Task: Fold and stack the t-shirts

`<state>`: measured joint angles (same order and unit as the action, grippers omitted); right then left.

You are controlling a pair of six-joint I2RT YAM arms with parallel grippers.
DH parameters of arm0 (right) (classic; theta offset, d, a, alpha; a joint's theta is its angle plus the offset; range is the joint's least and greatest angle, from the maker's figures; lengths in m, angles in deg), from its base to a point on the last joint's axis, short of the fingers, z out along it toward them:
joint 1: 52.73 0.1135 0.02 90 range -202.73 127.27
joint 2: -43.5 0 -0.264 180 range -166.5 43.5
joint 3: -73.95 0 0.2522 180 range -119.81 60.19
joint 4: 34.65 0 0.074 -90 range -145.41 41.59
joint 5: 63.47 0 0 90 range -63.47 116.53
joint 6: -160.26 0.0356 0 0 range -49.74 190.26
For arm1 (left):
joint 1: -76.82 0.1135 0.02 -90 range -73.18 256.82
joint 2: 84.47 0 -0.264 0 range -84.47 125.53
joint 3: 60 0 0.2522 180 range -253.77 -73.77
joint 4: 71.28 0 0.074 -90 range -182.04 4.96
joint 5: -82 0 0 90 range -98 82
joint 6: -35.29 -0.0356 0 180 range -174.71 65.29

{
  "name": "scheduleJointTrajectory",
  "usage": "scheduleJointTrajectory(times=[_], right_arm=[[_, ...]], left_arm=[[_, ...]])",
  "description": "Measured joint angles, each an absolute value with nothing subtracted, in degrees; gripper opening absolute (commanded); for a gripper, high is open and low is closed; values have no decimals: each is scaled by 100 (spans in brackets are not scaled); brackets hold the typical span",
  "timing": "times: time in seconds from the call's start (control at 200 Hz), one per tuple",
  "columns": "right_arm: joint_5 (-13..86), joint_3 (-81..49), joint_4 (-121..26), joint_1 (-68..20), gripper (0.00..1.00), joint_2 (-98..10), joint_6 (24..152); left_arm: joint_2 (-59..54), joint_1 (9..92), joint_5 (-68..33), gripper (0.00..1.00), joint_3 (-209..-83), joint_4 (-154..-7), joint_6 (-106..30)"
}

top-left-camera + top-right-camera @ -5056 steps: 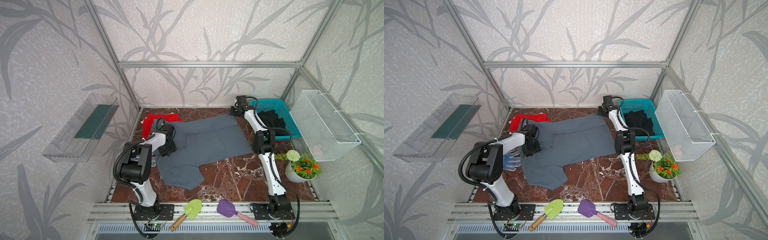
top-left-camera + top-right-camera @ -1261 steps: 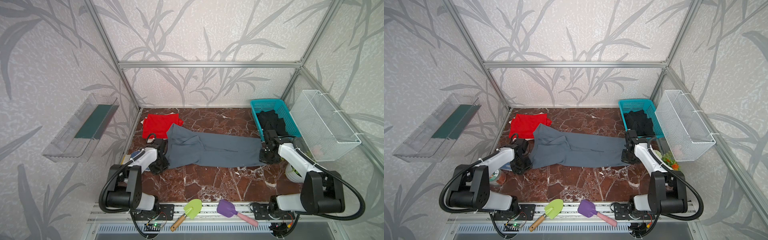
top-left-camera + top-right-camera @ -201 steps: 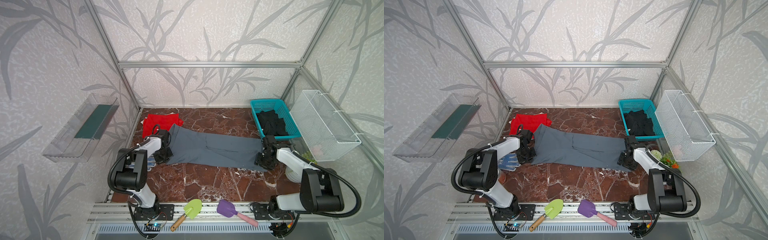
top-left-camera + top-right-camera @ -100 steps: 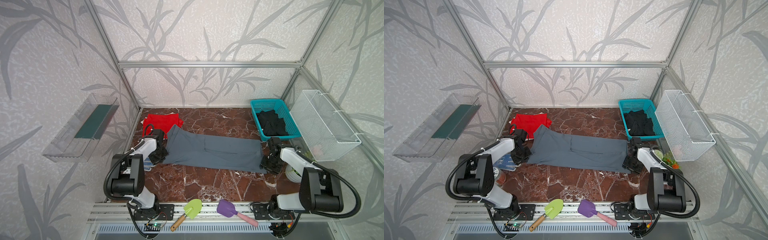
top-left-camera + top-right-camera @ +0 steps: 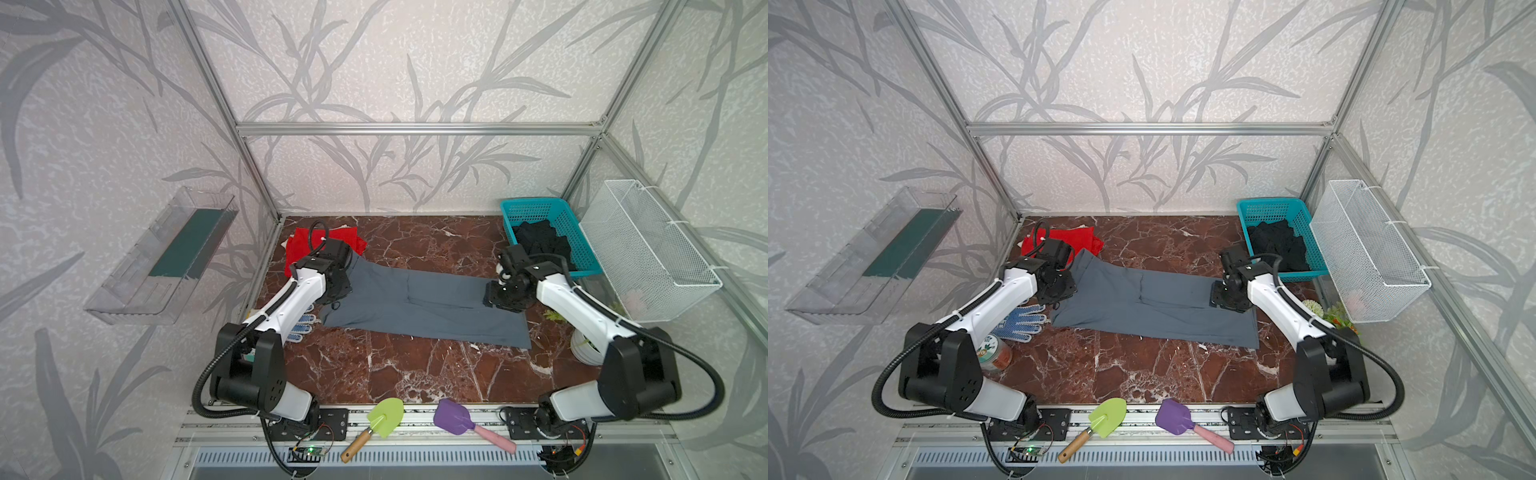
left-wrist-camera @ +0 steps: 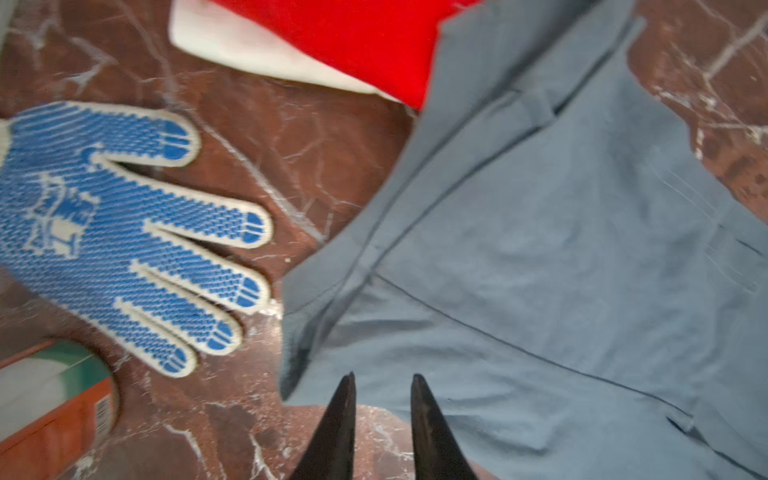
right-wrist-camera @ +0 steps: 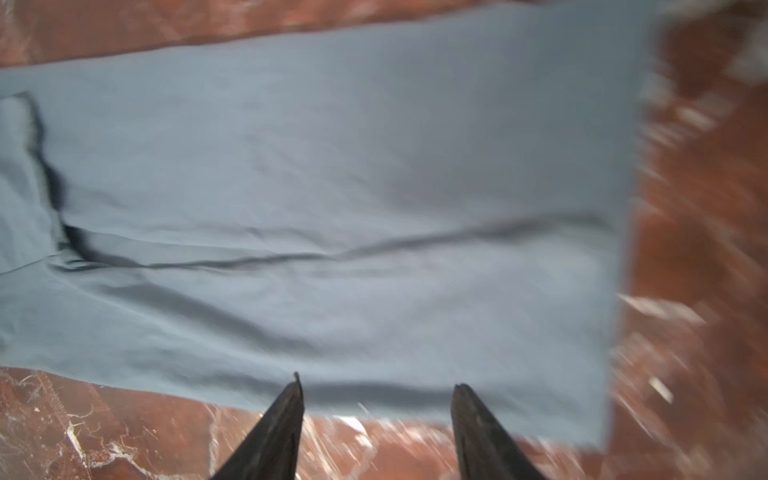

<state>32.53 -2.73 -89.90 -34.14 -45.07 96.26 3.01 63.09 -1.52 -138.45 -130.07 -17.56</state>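
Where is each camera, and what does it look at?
Both top views: high at the front, looking down on the whole table; left arm and right arm show.
Left wrist: on the left arm, looking down at the grey shirt, red shirt and glove; left gripper tips show.
Right wrist: on the right arm, looking down at the grey shirt's other end; right gripper tips show.
Shared: every view shows the grey shirt.

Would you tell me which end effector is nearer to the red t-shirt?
Left. The left end effector is over the grey t-shirt beside the red t-shirt; the right end effector is at the far end, near the teal basket.
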Motion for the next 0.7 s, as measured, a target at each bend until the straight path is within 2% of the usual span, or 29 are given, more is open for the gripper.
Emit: scheduleJointTrajectory(times=[0.16,0.3,0.515,0.7], right_arm=[[3480,-743,-8315,-3102,58,-5760,9532],[3443,-850,-8138,-3148,58,-6324,9523],[3465,-876,-8132,-3443,58,-6422,9549],[3452,-343,-8033,-4048,58,-6031,9549]], left_arm=[[1119,5924,-392,32,-14125,-12804,-1730],[1661,5804,-500,33,-14284,-12732,-1712],[2096,5721,-663,35,-14387,-12631,-1649],[2487,5371,-832,37,-14623,-12601,-1597]])
